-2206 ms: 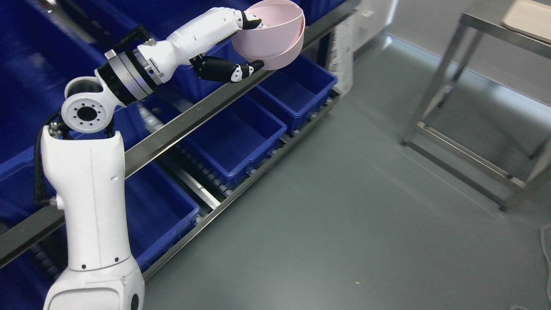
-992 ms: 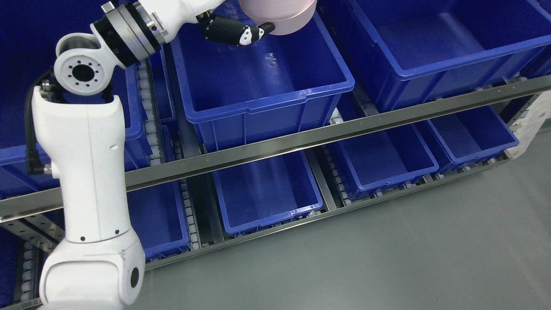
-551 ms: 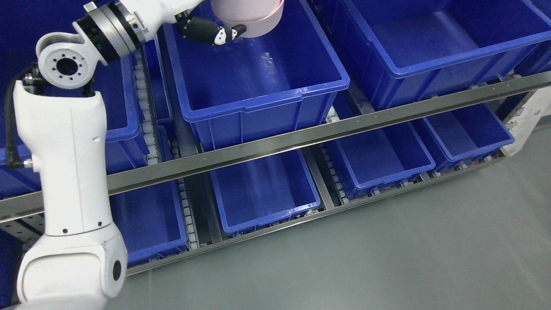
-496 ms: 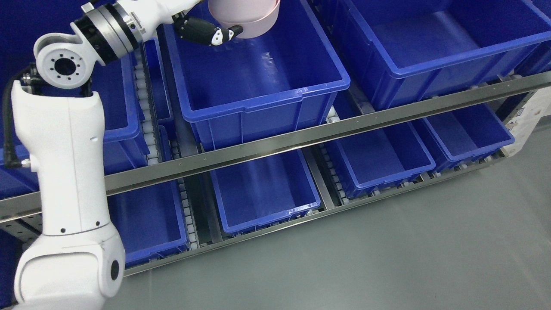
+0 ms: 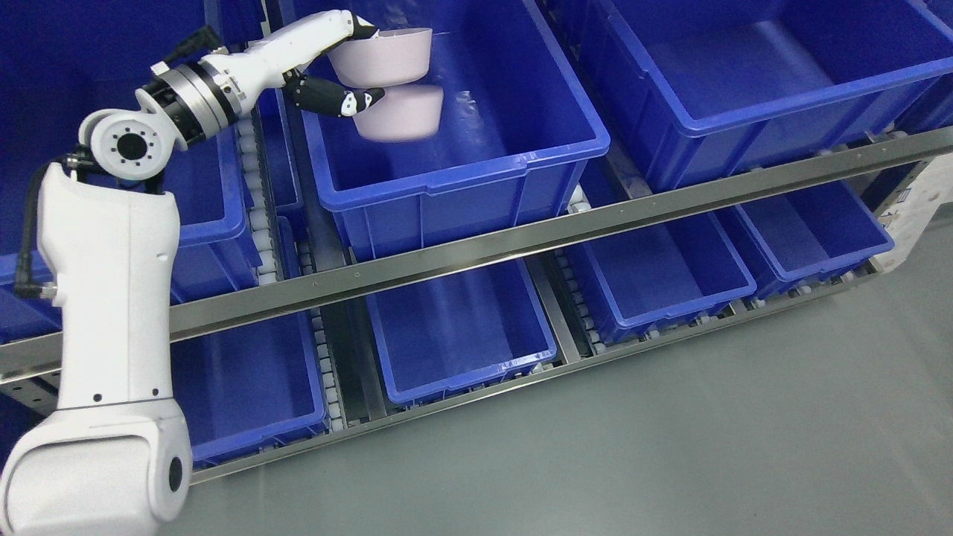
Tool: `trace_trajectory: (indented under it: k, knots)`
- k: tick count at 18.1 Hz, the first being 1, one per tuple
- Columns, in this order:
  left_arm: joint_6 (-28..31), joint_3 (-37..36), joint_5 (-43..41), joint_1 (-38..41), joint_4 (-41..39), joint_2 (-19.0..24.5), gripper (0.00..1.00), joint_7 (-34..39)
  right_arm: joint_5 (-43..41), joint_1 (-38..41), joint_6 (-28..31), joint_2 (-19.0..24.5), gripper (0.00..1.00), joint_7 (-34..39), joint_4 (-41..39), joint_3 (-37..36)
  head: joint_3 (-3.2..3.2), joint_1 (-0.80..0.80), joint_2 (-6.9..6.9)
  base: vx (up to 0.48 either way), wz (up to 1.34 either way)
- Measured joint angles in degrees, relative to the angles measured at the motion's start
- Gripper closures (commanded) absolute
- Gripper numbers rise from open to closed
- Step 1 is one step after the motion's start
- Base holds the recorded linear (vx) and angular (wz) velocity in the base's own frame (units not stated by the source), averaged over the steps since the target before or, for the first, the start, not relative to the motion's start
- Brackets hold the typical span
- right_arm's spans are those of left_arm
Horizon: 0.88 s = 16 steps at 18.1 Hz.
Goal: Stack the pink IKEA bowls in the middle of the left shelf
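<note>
Head view: left hand (image 5: 339, 63) fingers (image 5: 327, 95) pinching rim of upper pink bowl (image 5: 383, 56) over blue bin (image 5: 461, 167); second bowl (image 5: 398, 120) below, blurred.

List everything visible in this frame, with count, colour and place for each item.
pink bowls: two, pale pink; upper one gripped at its rim, lower one blurred just beneath, both above the interior of the middle upper bin.
upper bins: at least three, blue, on the upper shelf level.
lower bins: four, blue, on the bottom level.
shelf rails: two, silver metal, running diagonally across the rack front.
floor: grey, lower right.
left arm: one, white, entering from lower left.
left hand: one, white and black, closed on the upper bowl's rim.
</note>
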Motion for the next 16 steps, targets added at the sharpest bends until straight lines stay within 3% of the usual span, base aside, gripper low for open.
trace_trajectory:
  k: [3,5,7,11,14,16]
  knots:
    - [-0.03,-1.15,-0.22,-0.16,3.26,-1.25,0.92,2.47,0.0,0.0,0.0,0.0,0.0,-0.12,0.0,0.0,0.0,0.0,0.0,0.0,0.0]
    - [-0.1,-2.03,-0.33,-0.23,5.13,-1.95,0.82,3.65,0.0,0.0,0.0,0.0,0.0,-0.26,0.0,0.0,0.0,0.0,0.0,0.0,0.0]
    - [-0.12,-2.83,-0.39,-0.26,6.86,-2.62,0.41,4.18,0.0,0.0,0.0,0.0,0.0,-0.34,0.0,0.0,0.0,0.0,0.0,-0.008,-0.02]
    - [-0.12,-3.15,-0.28,-0.16,9.15,-3.58,0.11,4.67,0.0,0.01,0.0,0.0,0.0,-0.03,0.0,0.0,0.0,0.0,0.0,-0.013,-0.07]
    - [-0.17,-2.44,0.0,-0.18,9.78,-4.6,0.03,9.89,0.0,0.0,0.0,0.0,0.0,0.04,0.0,0.0,0.0,0.0,0.0,-0.003,-0.01]
    - [-0.38,-1.35,1.04,-0.43,9.76,-5.17,0.02,17.92,0.0,0.0,0.0,0.0,0.0,0.06,0.0,0.0,0.0,0.0,0.0,0.0,0.0]
